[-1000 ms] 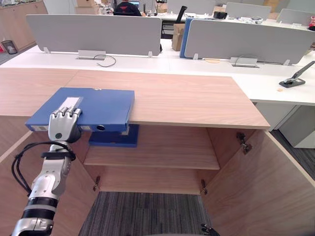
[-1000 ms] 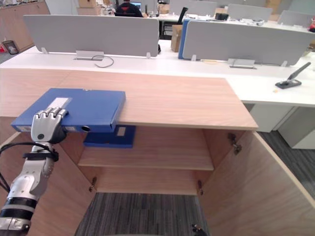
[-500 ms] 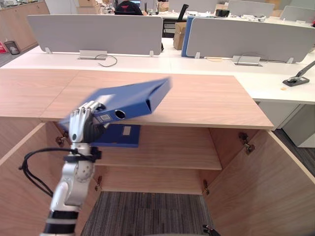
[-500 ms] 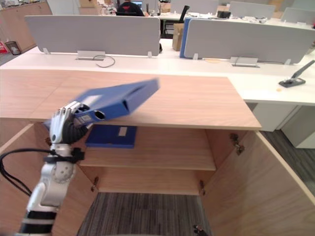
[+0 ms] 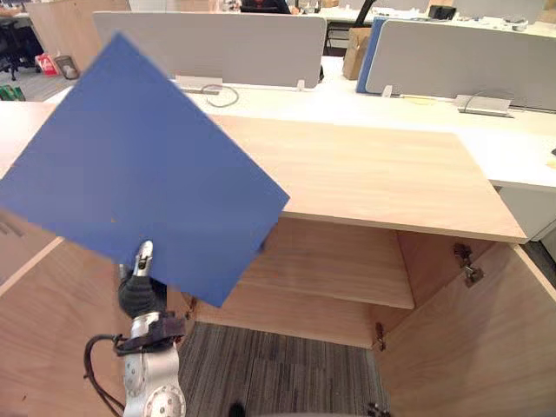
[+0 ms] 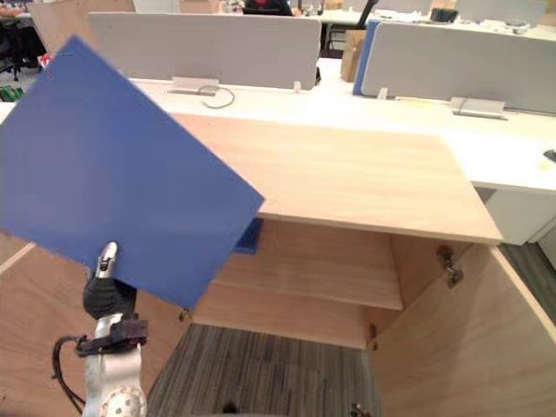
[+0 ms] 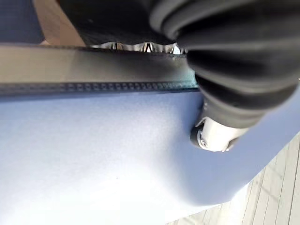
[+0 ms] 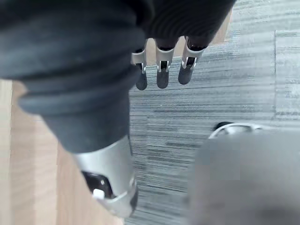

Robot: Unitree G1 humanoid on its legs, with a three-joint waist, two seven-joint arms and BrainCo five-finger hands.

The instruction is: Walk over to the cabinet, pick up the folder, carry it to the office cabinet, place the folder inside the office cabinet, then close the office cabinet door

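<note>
My left hand (image 5: 139, 292) holds a large blue folder (image 5: 143, 169) up in front of the open cabinet, its broad face towards me and tilted like a diamond. The thumb (image 5: 144, 257) presses on the folder's near face at its lower edge. In the left wrist view the folder (image 7: 93, 154) lies pinched between the thumb (image 7: 213, 133) and the fingers behind it. The office cabinet (image 5: 373, 174) stands open, with a wooden shelf (image 5: 339, 269) inside. A second blue folder (image 6: 250, 236) lies on that shelf, mostly hidden. My right hand (image 8: 161, 75) hangs over the carpet, fingers straight, holding nothing.
The cabinet's right door (image 5: 469, 347) stands swung out at the lower right, its left door (image 5: 43, 321) at the lower left. White desks with grey partition screens (image 5: 208, 43) run behind the cabinet. Grey carpet (image 5: 278, 373) lies in front of it.
The folder has swung up from a low tilt over the cabinet top to standing broad face towards me, and my left hand has risen a little. The camera has shifted as well.
</note>
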